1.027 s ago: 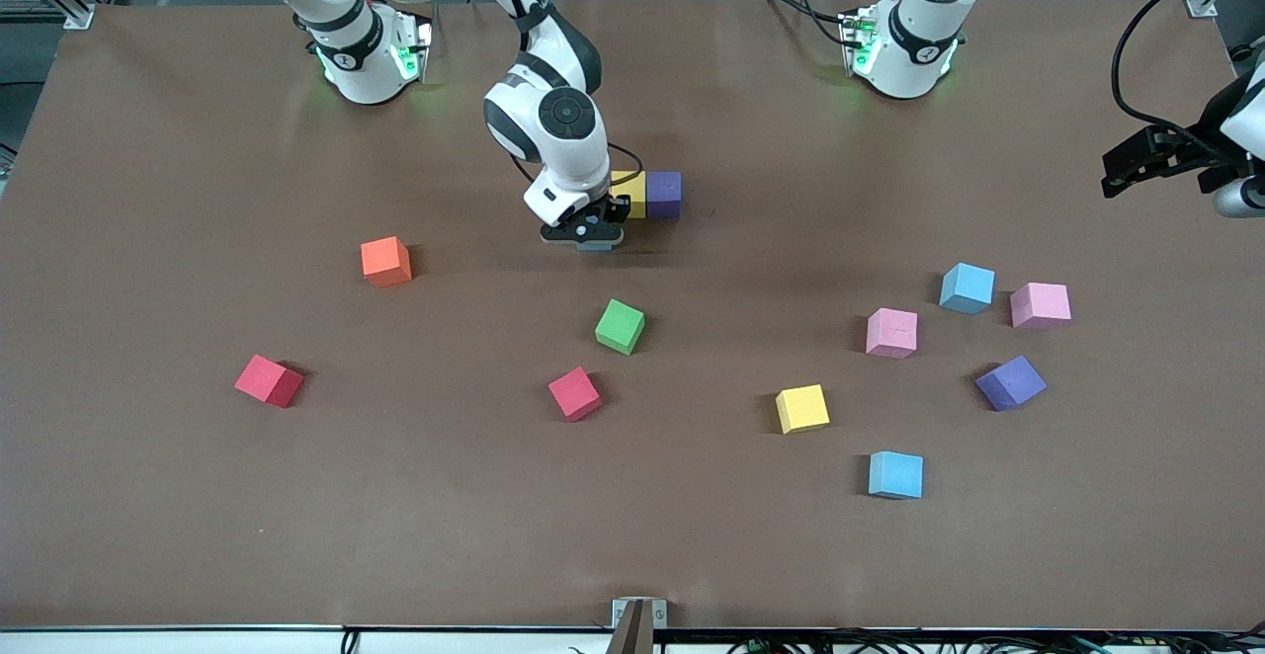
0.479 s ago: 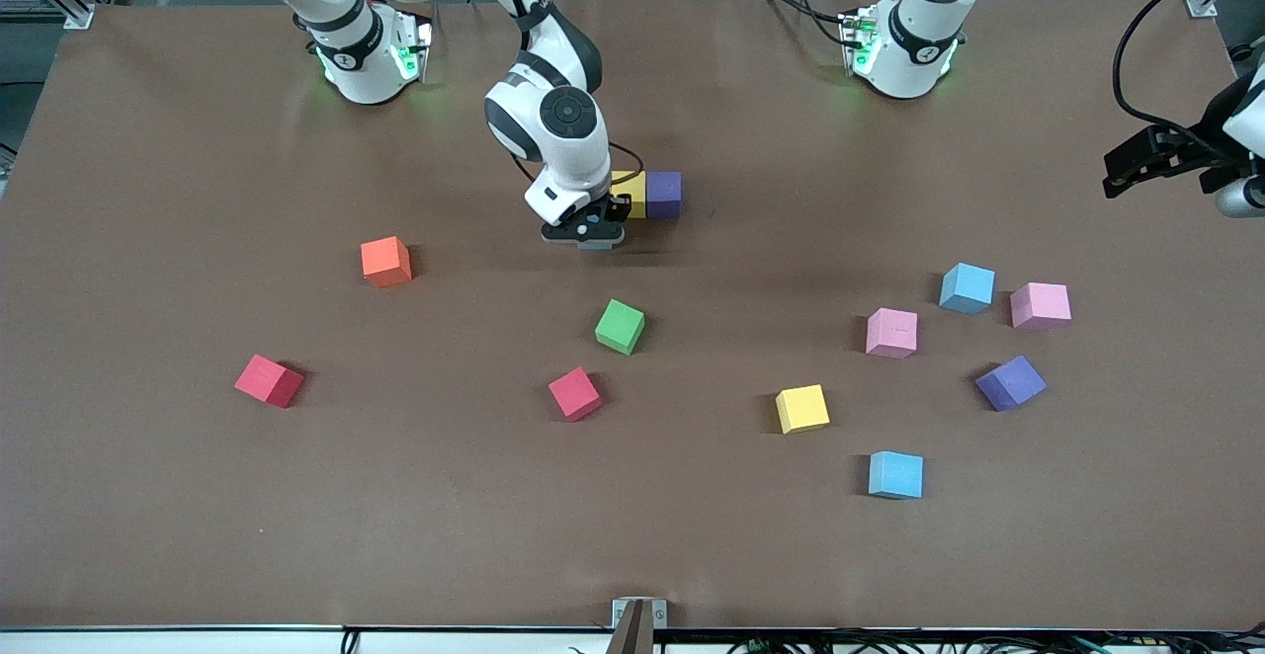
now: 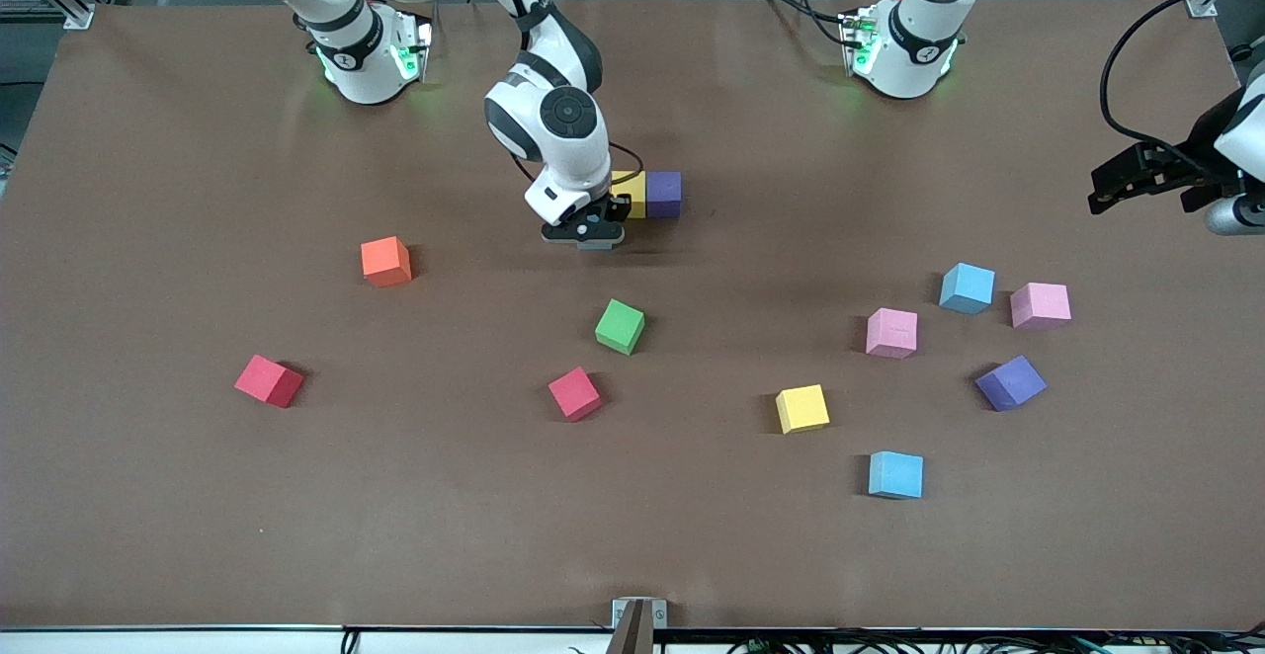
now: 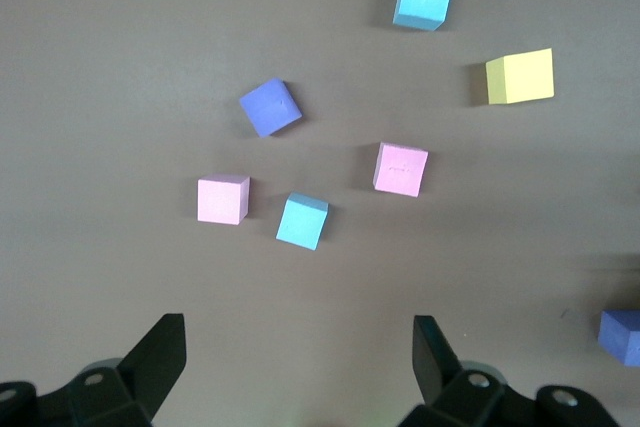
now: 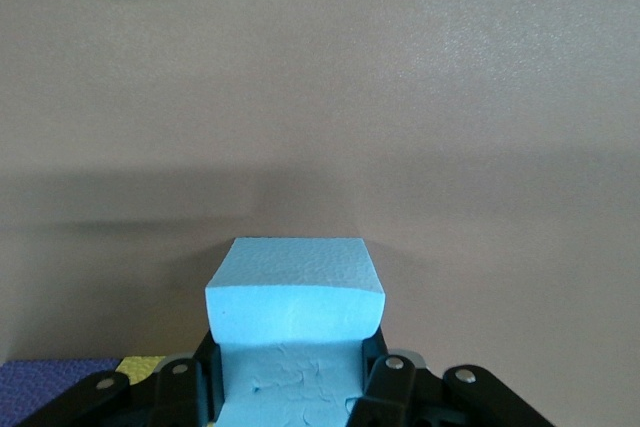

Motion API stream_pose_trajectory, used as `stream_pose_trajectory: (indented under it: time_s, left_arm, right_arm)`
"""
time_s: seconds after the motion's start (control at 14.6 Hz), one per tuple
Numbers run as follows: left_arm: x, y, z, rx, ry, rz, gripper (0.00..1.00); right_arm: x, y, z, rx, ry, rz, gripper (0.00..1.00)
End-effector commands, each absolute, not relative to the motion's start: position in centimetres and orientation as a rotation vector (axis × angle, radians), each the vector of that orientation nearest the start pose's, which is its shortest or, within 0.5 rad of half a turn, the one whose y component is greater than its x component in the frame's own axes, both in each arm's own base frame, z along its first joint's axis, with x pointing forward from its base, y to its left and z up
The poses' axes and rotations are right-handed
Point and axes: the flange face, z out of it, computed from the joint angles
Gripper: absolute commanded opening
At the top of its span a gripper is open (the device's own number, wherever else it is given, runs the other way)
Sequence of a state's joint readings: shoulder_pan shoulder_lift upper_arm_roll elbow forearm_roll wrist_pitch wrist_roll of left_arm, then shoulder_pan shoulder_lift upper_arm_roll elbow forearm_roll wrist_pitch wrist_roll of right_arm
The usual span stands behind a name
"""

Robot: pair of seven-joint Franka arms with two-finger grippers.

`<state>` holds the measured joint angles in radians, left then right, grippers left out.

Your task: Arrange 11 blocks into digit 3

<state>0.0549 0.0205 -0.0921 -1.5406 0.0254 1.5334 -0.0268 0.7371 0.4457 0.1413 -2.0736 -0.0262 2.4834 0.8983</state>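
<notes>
Holding the right gripper [image 3: 584, 234] low beside the yellow block [image 3: 630, 194] and purple block [image 3: 664, 194], I had its fingers clamped on a light blue block [image 5: 296, 292]. I judged the placement needed its face flush against the yellow one and seated flat on the table [image 3: 198, 496] before letting go. The left gripper [image 4: 300, 367] waited, fingers apart, over the loose blocks [image 4: 400, 168] toward its end.

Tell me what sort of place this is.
Probably a robotics lab bench: two arm bases bolted along a brown table, scattered foam blocks like the green block, and cables along the table's edges.
</notes>
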Motion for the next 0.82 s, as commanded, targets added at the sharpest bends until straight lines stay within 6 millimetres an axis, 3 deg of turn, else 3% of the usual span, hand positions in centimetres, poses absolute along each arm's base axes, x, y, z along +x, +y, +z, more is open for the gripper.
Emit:
stream_pose_trajectory:
  time_s: [0.0, 0.07, 0.14, 0.21, 0.75]
  left_arm:
    - [56.2, -1.6, 62.4, -3.135, 0.036, 0.045, 1.00]
    - [56.0, -1.6, 62.5, -3.131, 0.035, 0.055, 1.00]
    - [55.9, -1.7, 62.7, -3.132, 0.028, 0.055, 1.00]
    - [55.7, -1.7, 63.0, -3.131, 0.028, 0.045, 1.00]
    - [55.5, -1.6, 63.4, -3.121, 0.027, 0.045, 1.00]
  right_arm:
    - [37.2, 45.2, 21.1, -3.151, 0.028, 0.073, 0.23]
    - [37.3, 45.1, 21.1, -3.152, 0.028, 0.075, 0.36]
    - [37.4, 45.1, 21.2, -3.150, 0.027, 0.070, 0.79]
    - [37.6, 45.0, 21.2, -3.150, 0.031, 0.070, 1.00]
    - [38.0, 44.5, 21.3, -3.171, -0.045, 0.088, 1.00]
